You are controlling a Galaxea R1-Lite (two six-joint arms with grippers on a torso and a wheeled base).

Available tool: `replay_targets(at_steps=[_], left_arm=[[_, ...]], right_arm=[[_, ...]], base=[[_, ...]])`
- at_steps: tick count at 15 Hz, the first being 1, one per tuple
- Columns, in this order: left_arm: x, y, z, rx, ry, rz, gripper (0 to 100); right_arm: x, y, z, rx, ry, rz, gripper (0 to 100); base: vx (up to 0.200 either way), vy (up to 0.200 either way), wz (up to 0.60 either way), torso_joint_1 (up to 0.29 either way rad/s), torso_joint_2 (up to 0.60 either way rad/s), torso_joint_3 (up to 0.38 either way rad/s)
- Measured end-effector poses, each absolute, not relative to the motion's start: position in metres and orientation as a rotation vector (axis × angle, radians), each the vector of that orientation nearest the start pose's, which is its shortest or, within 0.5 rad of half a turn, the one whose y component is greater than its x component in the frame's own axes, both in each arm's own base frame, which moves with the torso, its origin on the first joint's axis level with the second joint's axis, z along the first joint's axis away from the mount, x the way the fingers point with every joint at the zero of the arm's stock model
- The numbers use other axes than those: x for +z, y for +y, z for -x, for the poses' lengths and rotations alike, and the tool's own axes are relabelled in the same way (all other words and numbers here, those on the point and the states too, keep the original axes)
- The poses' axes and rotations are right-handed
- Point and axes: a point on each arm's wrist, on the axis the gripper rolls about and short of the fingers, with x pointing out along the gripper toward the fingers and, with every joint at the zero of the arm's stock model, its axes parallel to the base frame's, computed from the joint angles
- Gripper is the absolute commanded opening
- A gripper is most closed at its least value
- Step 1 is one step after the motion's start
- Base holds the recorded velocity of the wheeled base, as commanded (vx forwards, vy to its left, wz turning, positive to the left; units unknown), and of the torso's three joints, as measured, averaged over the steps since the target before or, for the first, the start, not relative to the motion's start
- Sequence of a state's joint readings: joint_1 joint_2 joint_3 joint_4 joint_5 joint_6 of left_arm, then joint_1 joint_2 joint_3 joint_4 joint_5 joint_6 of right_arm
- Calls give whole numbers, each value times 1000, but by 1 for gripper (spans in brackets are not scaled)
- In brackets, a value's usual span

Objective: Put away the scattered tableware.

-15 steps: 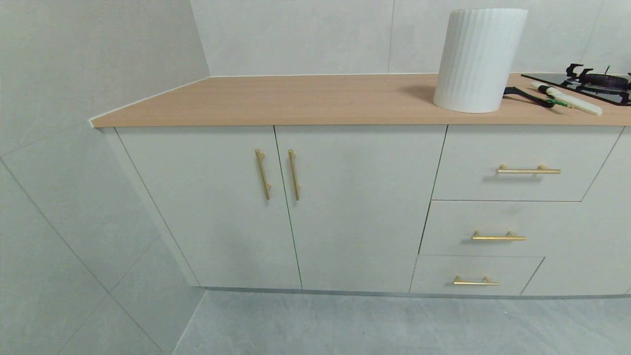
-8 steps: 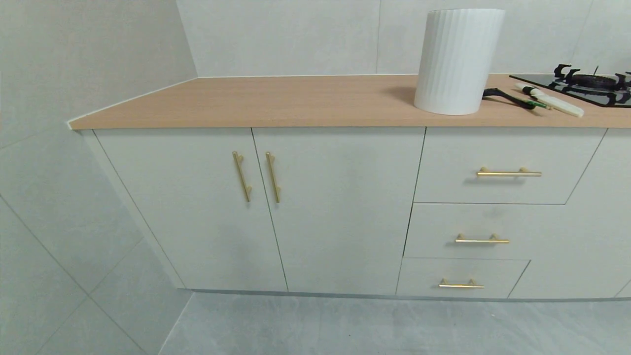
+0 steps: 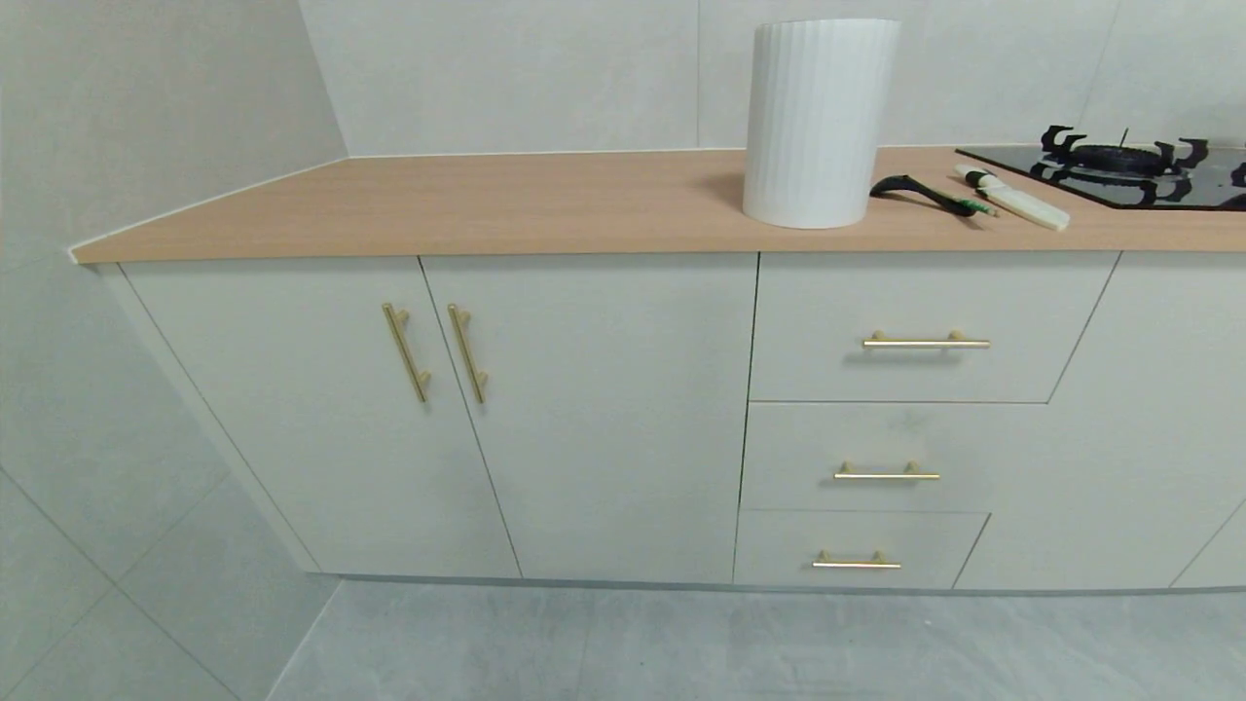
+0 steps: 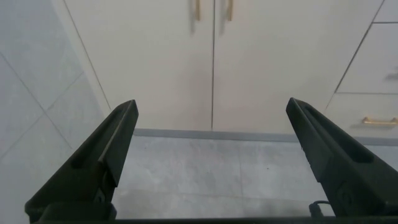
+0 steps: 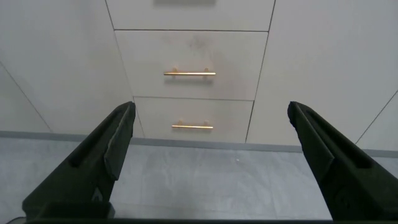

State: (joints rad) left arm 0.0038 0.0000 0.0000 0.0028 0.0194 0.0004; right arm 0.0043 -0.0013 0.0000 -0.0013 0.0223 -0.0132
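On the counter (image 3: 467, 204) a black ladle (image 3: 920, 193) and a pale knife (image 3: 1014, 200) lie beside a white canister (image 3: 820, 122); left gripper (image 4: 211, 106) and right gripper (image 5: 210, 107) gape wide, empty

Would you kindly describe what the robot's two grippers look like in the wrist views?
The left gripper and right gripper look alike: each has two long, flat, matte black fingers that narrow towards blunt, angled tips, with a shallow step along the upper edge.

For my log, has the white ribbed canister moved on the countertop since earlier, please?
No; the canister stays beside the black ladle; the camera itself shifted.
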Motion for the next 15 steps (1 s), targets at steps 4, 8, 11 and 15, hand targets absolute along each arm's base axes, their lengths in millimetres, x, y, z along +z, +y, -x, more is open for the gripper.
replay_targets(at_steps=[4, 8, 11, 15], left_arm=[[75, 0, 23, 24, 3, 0, 100], [75, 0, 23, 23, 3, 1, 100], [75, 0, 23, 22, 3, 2, 100], [75, 0, 23, 23, 3, 0, 100]], right_arm=[[76, 0, 23, 27, -3, 14, 100], [76, 0, 23, 26, -3, 13, 100], [76, 0, 23, 26, -3, 14, 100], [76, 0, 23, 26, -3, 14, 100]], base=[[0, 0, -150, 1, 1, 1], [0, 0, 0, 0, 0, 0], [0, 0, 0, 0, 0, 0], [50, 0, 0, 1, -1, 2]])
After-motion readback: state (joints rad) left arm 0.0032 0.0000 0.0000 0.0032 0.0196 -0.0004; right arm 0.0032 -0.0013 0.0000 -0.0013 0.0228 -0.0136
